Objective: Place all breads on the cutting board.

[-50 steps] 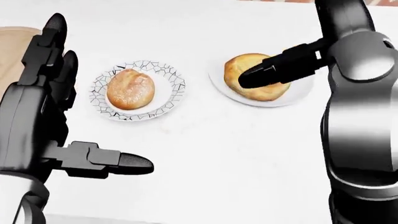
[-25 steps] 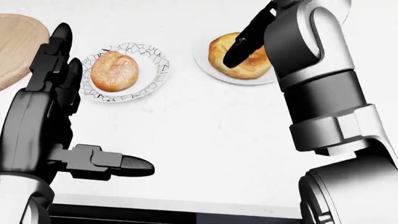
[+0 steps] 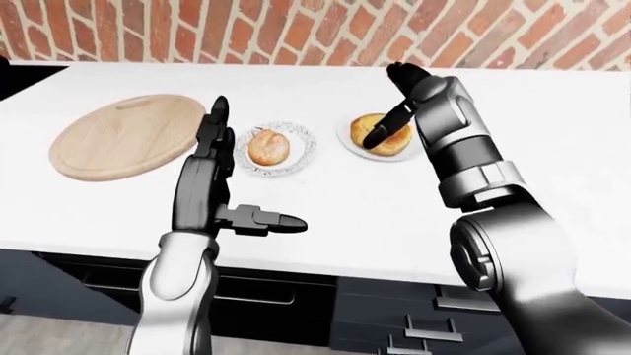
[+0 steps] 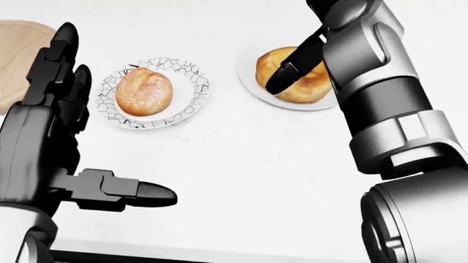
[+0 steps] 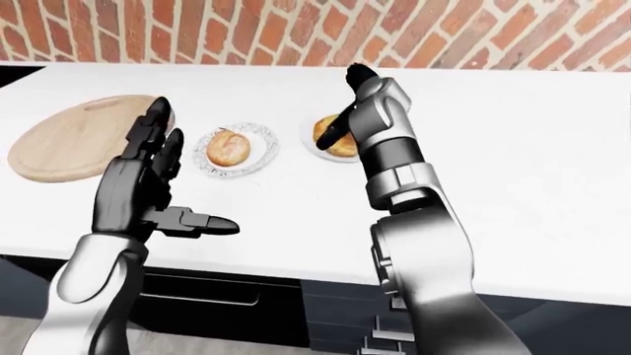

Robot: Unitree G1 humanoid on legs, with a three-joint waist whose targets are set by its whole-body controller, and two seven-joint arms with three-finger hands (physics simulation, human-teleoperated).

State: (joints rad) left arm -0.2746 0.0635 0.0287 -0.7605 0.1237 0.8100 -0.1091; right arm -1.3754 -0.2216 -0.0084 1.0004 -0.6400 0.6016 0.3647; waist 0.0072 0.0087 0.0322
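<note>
Left-eye view: a white matte countertop (image 3: 325,214) runs under a red brick wall (image 3: 296,33), and on it lie one round wooden cutting board (image 3: 123,134) with pale grain, and two shallow round plates. The crackle-patterned plate (image 4: 191,96), white with fine black lines, holds one golden, domed bread roll (image 4: 144,91) with a rough crust; the plain white plate (image 4: 252,82) at its 3 o'clock holds the second bread (image 4: 311,85), a broader, glossier bun. Both breads sit on their plates, neither on the board, which lies at 9 o'clock of the patterned plate, near but apart. The left hand (image 4: 51,137), black and blocky with three segmented fingers, stands upright with fingers close together, the thumb jutting toward 3 o'clock, holding nothing; it hangs just beside the patterned plate at its 8 o'clock in the head view. The right hand (image 4: 292,68), on a smooth silver-and-dark arm, reaches over the bun with one dark finger laid across its top; whether the fingers close round it I cannot tell. Dark cabinet drawers (image 3: 394,325) show below the counter's edge.
</note>
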